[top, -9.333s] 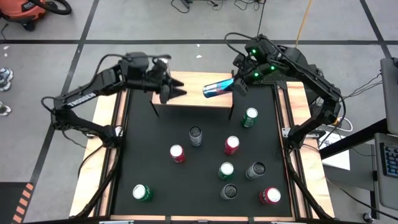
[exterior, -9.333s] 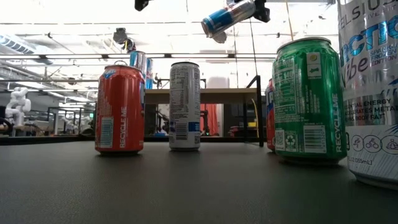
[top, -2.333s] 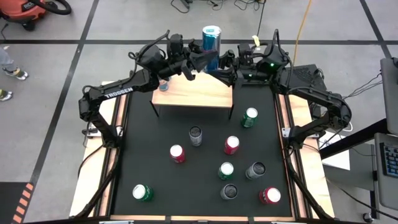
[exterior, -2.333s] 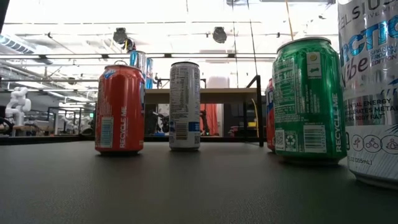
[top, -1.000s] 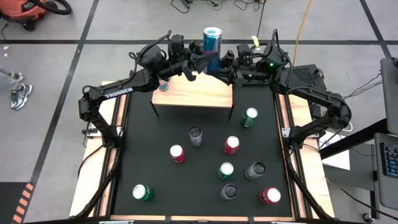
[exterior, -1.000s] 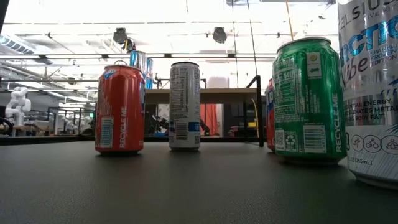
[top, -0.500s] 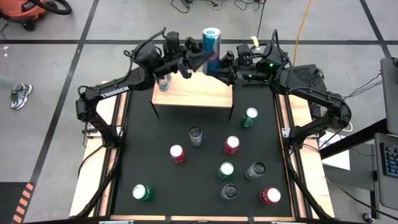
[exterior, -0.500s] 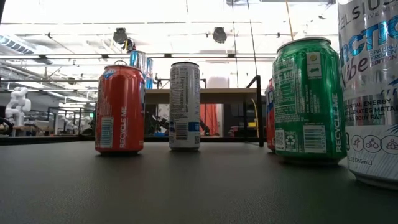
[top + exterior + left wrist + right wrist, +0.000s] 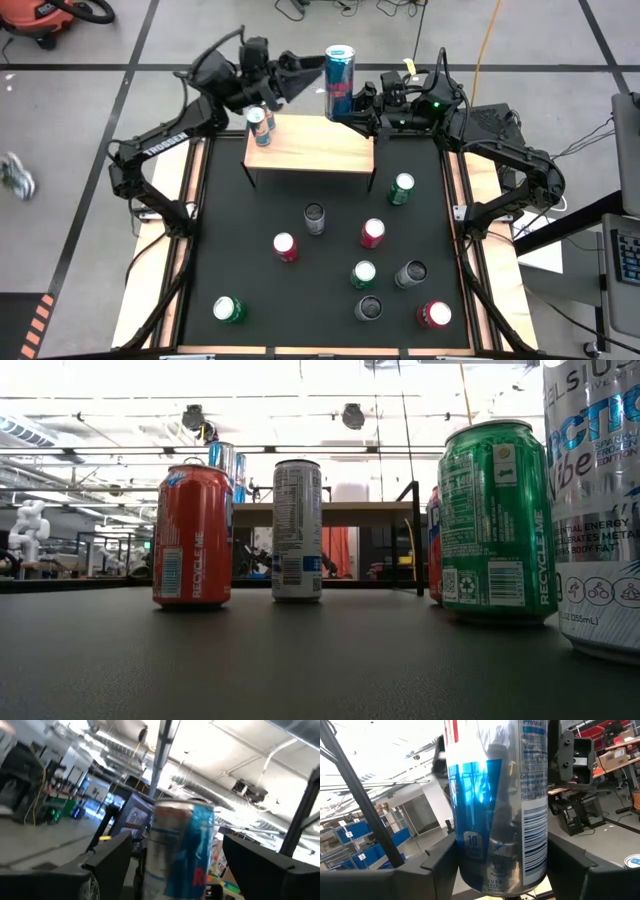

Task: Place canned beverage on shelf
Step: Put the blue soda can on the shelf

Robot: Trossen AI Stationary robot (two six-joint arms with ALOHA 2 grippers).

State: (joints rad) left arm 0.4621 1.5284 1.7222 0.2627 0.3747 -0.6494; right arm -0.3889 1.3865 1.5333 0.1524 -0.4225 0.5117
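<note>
Between right gripper (image 9: 352, 104) fingers: blue can (image 9: 339, 80), upright.

red can (image 9: 192, 535), green can (image 9: 497, 520), shelf (image 9: 320, 513)

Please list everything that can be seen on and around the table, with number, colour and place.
table: one, black top, centre.
shelf: one, light wood, far end of the table.
small cans: two, blue and silver, on the shelf's left end.
tall can: one, blue and silver, held over the shelf's far right part.
red cans: three, on the table.
green cans: three, on the table.
dark or grey cans: three, on the table.
shoe: one, a person's, on the floor at the left.
right gripper: closed on the tall can.
left gripper: open, beside the tall can.
</note>
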